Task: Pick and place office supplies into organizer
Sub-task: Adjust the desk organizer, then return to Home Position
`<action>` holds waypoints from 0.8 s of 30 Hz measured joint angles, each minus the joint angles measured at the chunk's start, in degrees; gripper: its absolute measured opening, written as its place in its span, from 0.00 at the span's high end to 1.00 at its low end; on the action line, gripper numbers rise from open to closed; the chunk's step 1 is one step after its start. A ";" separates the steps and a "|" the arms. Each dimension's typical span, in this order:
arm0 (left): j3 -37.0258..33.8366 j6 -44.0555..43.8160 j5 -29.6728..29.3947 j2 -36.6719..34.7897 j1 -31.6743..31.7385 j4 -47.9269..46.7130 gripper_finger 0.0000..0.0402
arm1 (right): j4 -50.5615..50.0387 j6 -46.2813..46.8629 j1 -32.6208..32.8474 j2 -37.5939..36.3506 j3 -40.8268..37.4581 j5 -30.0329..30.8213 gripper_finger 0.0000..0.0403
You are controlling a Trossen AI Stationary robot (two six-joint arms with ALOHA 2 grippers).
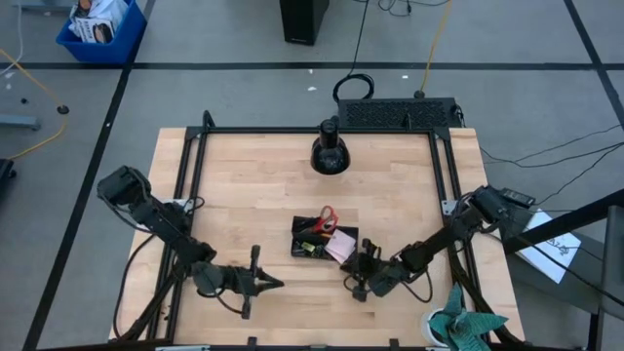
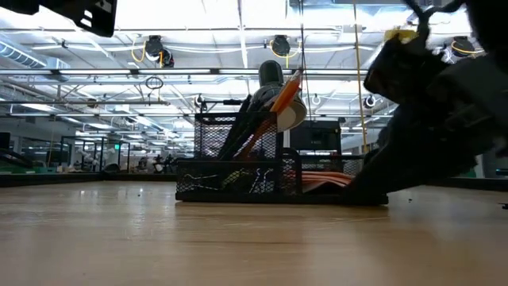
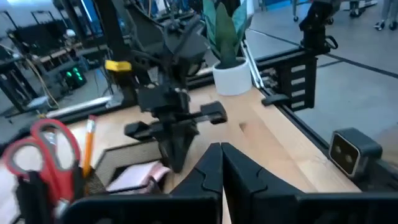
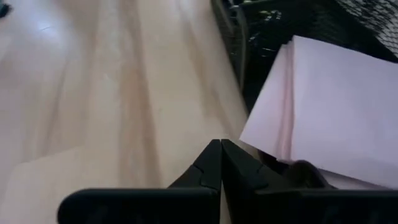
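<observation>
The organizer (image 1: 310, 240) is a small black wire-mesh desk tray sitting near the middle of the wooden table (image 1: 253, 195), toward its front half. In the low view it shows a tall mesh cup at one end and a lower mesh compartment running along the table. The red-handled scissors (image 1: 326, 216) stand in the cup with their loops up, and an orange pencil (image 2: 279, 97) leans beside them, its long axis tilted with the upper end slanting away from the cup. A pink sticky-note pad (image 1: 340, 246) lies flat at the tray's corner nearest the right arm, overhanging the mesh edge. The right gripper (image 1: 363, 280) sits low over the table just beside that pad, fingers pressed together on nothing. The left gripper (image 1: 274, 284) is raised well above bare wood, apart from the tray, its fingers likewise pinched closed and empty, pointing toward the right gripper.
</observation>
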 joint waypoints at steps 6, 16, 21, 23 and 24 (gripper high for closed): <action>-0.39 0.98 2.11 0.00 0.19 -0.39 0.99 | -2.34 0.25 -2.37 -0.15 0.02 -0.32 1.00; -0.39 -0.26 3.98 0.00 2.42 -2.05 0.98 | -3.16 0.59 -3.19 -0.20 0.02 1.24 1.00; -0.39 -1.64 4.81 0.00 2.96 -2.02 0.99 | -1.32 -2.18 -1.03 -0.17 -0.02 -0.11 1.00; -0.39 -2.20 4.85 0.00 3.04 -1.99 0.99 | 0.08 -3.96 0.02 -0.17 -0.02 -0.48 1.00; -0.39 -2.31 4.85 0.00 3.06 -1.95 0.98 | 0.90 -4.91 0.50 -0.17 -0.02 -0.50 1.00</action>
